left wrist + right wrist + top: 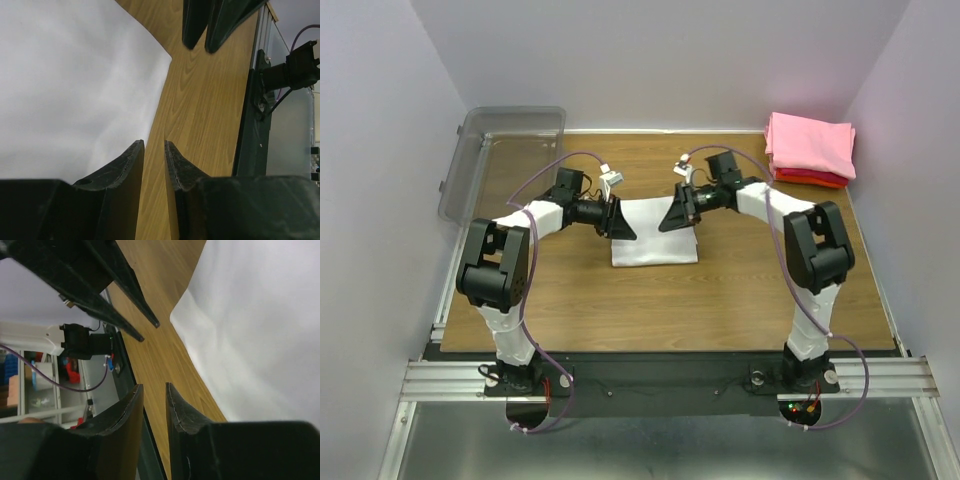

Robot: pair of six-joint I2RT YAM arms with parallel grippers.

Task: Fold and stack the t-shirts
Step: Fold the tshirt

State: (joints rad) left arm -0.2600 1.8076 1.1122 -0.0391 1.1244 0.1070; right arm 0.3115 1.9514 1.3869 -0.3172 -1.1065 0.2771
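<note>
Top external view: the white t-shirt (655,242) is lying as a folded rectangle in the middle of the table (720,300), between the two arms. The pink t-shirt (810,143) is sitting folded on top of the red t-shirt (808,180) in the far right corner. Judgement: that corner is serving as the stack, and the white one is the only one not yet on it. The clear bin (505,150) is standing at the far left corner, well apart from all cloth.

The left gripper (623,222) is hovering at the white t-shirt's left edge and the right gripper (675,215) at its right edge, the two facing each other across it. Judgement: the mirrored placement is probably for taking both sides at once, so the fold is not falling open on lifting.

Left wrist view: the jaws are standing a narrow slit apart, with bare wood showing through the gap and nothing held. The cloth edge is running just beside the left-hand finger (127,160).

Right wrist view: same reading, a narrow slit with nothing in it and the cloth lying off to one side of the fingers.

Neither pincer is gripping the shirt yet.
</note>
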